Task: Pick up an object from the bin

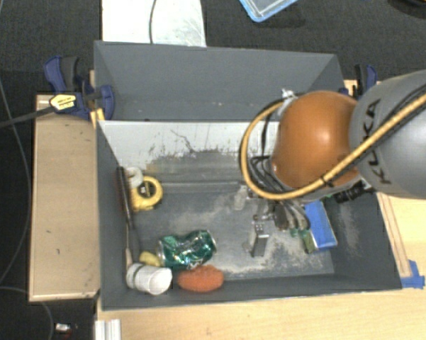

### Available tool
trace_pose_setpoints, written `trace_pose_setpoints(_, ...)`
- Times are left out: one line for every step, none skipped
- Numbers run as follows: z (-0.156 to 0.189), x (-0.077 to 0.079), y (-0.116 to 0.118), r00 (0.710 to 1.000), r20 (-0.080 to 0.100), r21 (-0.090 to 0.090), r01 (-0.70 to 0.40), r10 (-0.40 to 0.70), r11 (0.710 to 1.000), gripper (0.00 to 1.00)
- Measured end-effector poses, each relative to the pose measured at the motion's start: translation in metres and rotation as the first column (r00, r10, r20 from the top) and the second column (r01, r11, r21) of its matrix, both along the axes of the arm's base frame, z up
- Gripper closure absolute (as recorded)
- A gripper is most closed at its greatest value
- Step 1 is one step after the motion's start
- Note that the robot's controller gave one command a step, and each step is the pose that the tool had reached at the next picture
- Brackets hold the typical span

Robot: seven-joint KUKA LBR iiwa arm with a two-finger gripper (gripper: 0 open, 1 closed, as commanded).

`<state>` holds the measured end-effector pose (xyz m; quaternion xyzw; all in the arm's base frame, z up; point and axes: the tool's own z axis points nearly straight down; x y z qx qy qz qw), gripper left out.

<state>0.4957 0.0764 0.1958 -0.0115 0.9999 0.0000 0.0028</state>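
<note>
My gripper [259,238] hangs below the orange wrist cover, right of the bin's middle, its metal fingers pointing down at bare bin floor. Nothing shows between the fingers. Just right of it lies a blue flat block [319,225] with a small green piece [309,241] at its lower end, partly under the arm. A crumpled green wrapper [188,249] lies to the gripper's left, and an orange-red oval thing [200,280] sits below that at the front wall.
A yellow tape measure [145,193] lies at the left, beside a long dark stick [125,211] along the left wall. A white cap-shaped thing [149,279] and a small yellow piece [149,259] sit in the front left corner.
</note>
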Motion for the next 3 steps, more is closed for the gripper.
trace_pose_setpoints(-0.014, -0.010, 0.028, 1.000, -0.002, 0.002, -0.027, 0.027, 1.000, 0.00)
trace_pose_setpoints(-0.016, 0.023, -0.048, 0.999, 0.003, 0.001, -0.038, 0.038, 0.999, 0.00)
trace_pose_setpoints(-0.038, 0.017, -0.038, 0.999, 0.002, 0.000, 0.049, -0.049, 0.999, 0.00)
